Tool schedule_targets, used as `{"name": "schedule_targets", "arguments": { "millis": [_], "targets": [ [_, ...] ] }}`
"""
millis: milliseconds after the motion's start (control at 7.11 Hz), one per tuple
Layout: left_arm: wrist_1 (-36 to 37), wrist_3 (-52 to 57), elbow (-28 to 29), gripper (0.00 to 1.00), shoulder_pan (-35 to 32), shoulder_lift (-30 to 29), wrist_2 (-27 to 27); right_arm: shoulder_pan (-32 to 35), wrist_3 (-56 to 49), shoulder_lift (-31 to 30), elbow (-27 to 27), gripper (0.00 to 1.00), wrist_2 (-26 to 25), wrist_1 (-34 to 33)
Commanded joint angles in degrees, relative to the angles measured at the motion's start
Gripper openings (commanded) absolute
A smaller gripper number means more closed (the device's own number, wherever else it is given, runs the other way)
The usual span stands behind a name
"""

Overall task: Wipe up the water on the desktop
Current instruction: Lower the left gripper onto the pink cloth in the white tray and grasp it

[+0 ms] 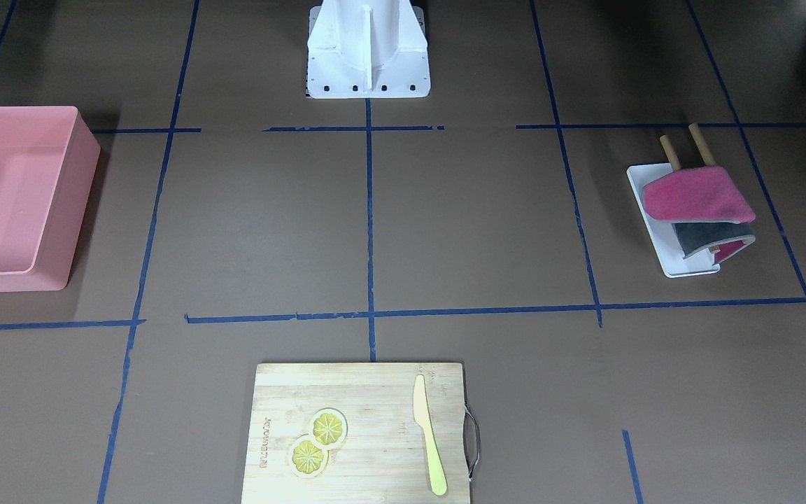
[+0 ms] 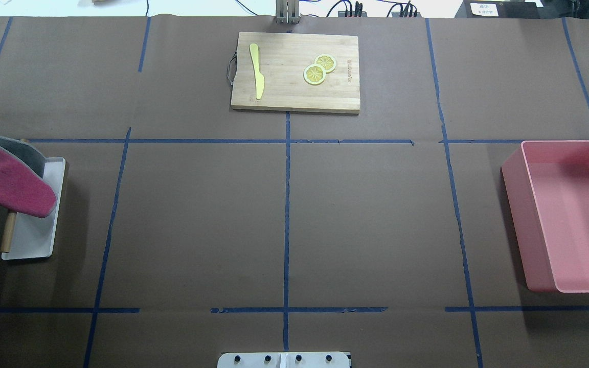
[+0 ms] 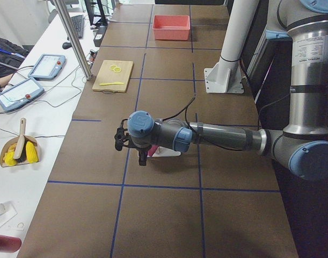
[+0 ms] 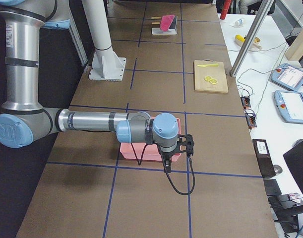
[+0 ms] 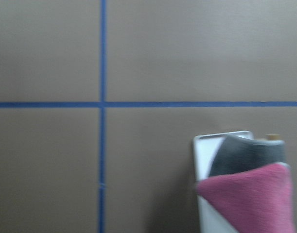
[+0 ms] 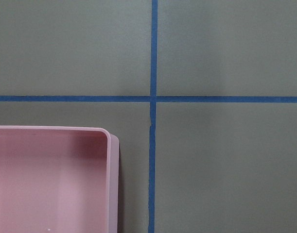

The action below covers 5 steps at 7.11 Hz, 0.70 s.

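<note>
The brown desktop with blue tape lines fills the overhead view; I see no water on it. A magenta cloth and a grey cloth hang on a wooden-rod rack over a white tray at the left. They also show in the front view and the left wrist view. My left gripper hangs above the rack; I cannot tell whether it is open or shut. My right gripper hangs above the pink bin; I cannot tell its state either.
A wooden cutting board with a yellow knife and two lemon slices lies at the far middle edge. The white robot base stands at the near middle. The bin's corner shows in the right wrist view.
</note>
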Motion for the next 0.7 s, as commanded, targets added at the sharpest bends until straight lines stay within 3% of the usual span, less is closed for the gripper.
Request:
{"name": "schedule_targets", "arguments": {
  "millis": [0, 281, 563],
  "targets": [
    [-17.43, -19.61, 1.70, 1.00, 8.06, 0.82, 2.62, -0.03, 1.05, 0.34, 1.30, 1.00, 2.44, 0.06],
    [-30.38, -29.86, 6.08, 1.00, 13.79, 0.65, 7.29, -0.03, 0.88, -0.18, 1.22, 1.00, 2.10, 0.15],
    [-30.96, -32.09, 6.36, 1.00, 16.26, -0.93, 7.31, -0.03, 0.88, -0.18, 1.22, 1.00, 2.10, 0.15]
  ]
}}
